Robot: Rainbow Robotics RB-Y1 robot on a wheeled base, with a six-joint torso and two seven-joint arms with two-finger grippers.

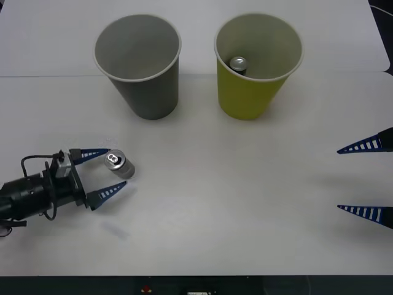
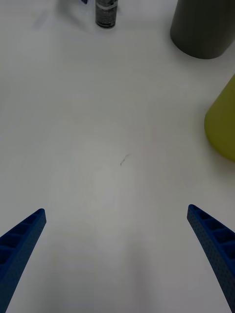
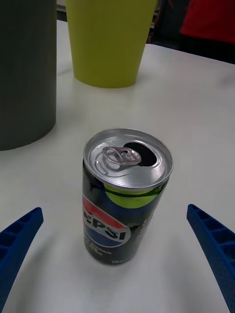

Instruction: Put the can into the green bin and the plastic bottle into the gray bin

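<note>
Left pincer (image 1: 112, 169) spread wide around the tiny dark metal can (image 1: 118, 163) with silver pull-tab top, standing upright, long axis vertical, on the smooth white worktop (image 1: 245, 184); right pincer (image 1: 353, 178) apart too.

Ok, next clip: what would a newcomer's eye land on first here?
Probably the small can standing upright on the white table, framed between the open blue fingers of the left gripper without being touched. Then the two big cups behind: the gray bin looks empty, while the green bin holds a second can. The right gripper waits open at the table's right side.
</note>
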